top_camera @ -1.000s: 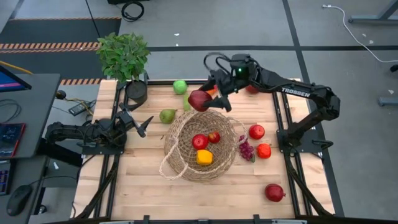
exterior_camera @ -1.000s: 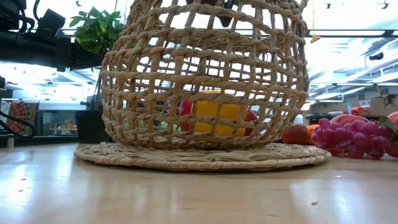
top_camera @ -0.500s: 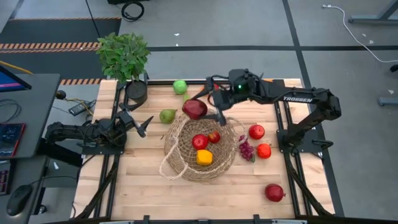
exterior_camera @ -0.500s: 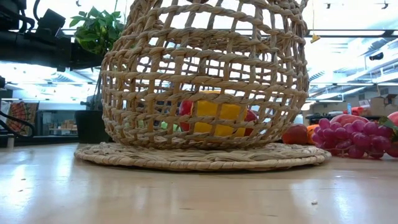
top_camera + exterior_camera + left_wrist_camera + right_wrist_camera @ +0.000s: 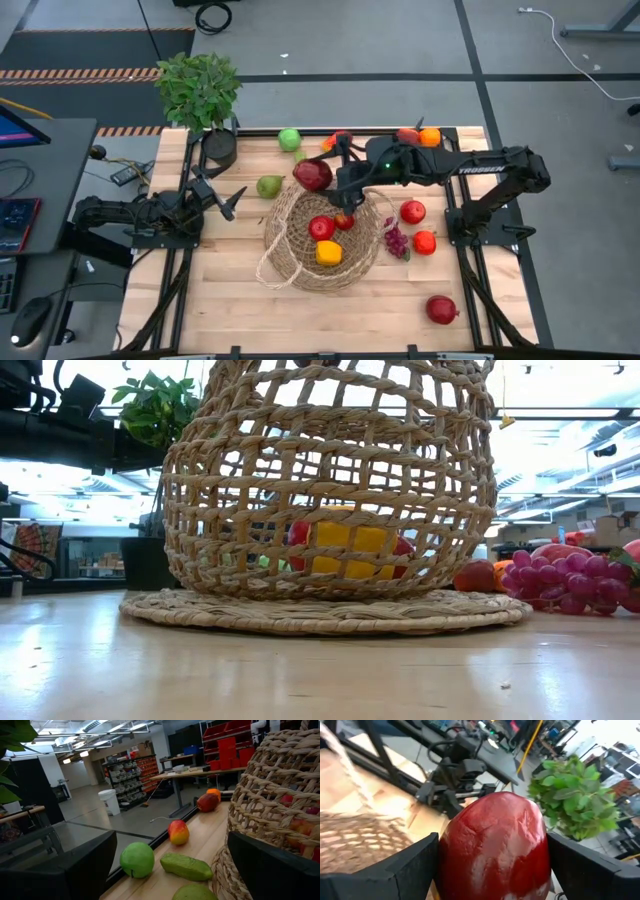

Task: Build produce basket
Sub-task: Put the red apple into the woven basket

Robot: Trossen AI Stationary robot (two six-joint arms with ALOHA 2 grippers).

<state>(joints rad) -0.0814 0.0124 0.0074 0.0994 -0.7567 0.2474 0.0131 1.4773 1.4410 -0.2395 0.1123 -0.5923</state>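
Observation:
The tan wicker basket (image 5: 300, 262) stands mid-table with a red apple (image 5: 321, 228), a smaller red fruit (image 5: 345, 220) and a yellow pepper (image 5: 328, 252) inside. My right gripper (image 5: 318, 176) is shut on a dark red fruit (image 5: 311, 174) above the basket's far left rim. Purple grapes (image 5: 397, 242) lie against the basket's right side. A green pear (image 5: 269, 186) and a green apple (image 5: 289, 139) lie at the far left. My left gripper (image 5: 228, 200) waits open at the table's left edge, nothing between its fingers. My right gripper pinches the dark red fruit between its two fingers, one on each of its opposite sides (image 5: 451, 855). The fingers (image 5: 412, 870) reach in almost level from the table's right. The fruit is lifted clear, above the basket's rim.
A potted plant (image 5: 200, 95) stands at the far left corner. Loose red fruits (image 5: 412, 211), (image 5: 424, 242) lie right of the basket, another (image 5: 441, 309) lies near the front right, and an orange (image 5: 429, 137) sits at the far edge. Bare wood lies at the near left.
My right arm has swung from the far edge toward the near edge and the basket, rolling its wrist. It has carried the dark red fruit from beyond the basket's far rim to above that rim, still gripped.

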